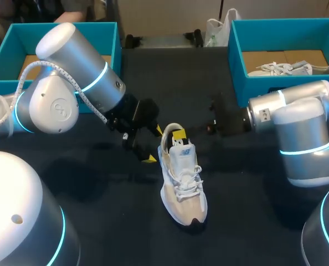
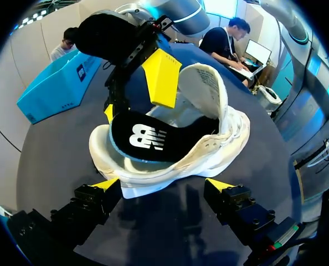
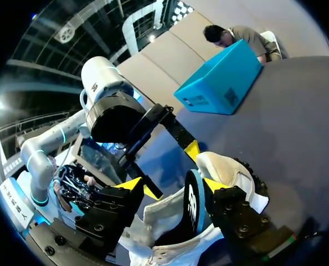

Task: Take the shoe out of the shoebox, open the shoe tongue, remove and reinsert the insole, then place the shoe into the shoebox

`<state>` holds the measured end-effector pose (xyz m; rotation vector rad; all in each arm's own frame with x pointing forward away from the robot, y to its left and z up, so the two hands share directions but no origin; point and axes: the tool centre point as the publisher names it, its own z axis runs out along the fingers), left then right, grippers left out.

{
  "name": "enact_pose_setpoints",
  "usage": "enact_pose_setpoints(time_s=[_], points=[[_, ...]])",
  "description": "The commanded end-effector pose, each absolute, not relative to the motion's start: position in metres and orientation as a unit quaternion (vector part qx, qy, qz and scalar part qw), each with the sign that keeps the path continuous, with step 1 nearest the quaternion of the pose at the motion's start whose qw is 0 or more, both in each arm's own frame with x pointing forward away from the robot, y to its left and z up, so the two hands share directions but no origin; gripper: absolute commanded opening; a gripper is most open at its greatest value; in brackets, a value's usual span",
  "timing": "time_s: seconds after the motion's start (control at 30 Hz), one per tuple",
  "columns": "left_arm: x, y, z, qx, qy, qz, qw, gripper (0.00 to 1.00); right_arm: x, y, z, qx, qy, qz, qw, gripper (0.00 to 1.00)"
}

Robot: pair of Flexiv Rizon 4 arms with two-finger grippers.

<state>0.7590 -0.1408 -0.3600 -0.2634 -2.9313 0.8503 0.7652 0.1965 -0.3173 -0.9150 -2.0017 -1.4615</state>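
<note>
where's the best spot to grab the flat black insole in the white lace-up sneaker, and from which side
Pinch the flat black insole at its heel end, across its thin faces, coming from above through the white sneaker's opening. It looks lifted off the sole there, blue edge showing, and the tongue stands pulled up, leaving the way in free. The right gripper hangs over it, open.

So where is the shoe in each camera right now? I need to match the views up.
Head view: the shoe lies mid-table, toe toward the camera.
Left wrist view: the shoe sits just ahead of the left gripper, heel end nearest.
Right wrist view: the shoe is under the right gripper, with the insole between its fingers.
Shared landmark: the yellow fingertip inside the shoe's opening.
</note>
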Motion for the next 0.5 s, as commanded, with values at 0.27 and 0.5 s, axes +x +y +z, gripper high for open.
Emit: enact_pose_setpoints(time_s=[0.27,0.5], points=[[0.759,-0.141,-0.36,-0.086,-0.956,0.277,0.039,1.0,0.768,0.18,-0.302,-0.355,-0.753,-0.502,0.234,0.69],[0.759,-0.141,-0.36,-0.086,-0.956,0.277,0.039,1.0,0.779,0.17,-0.294,-0.36,-0.766,-0.48,0.231,0.7]])
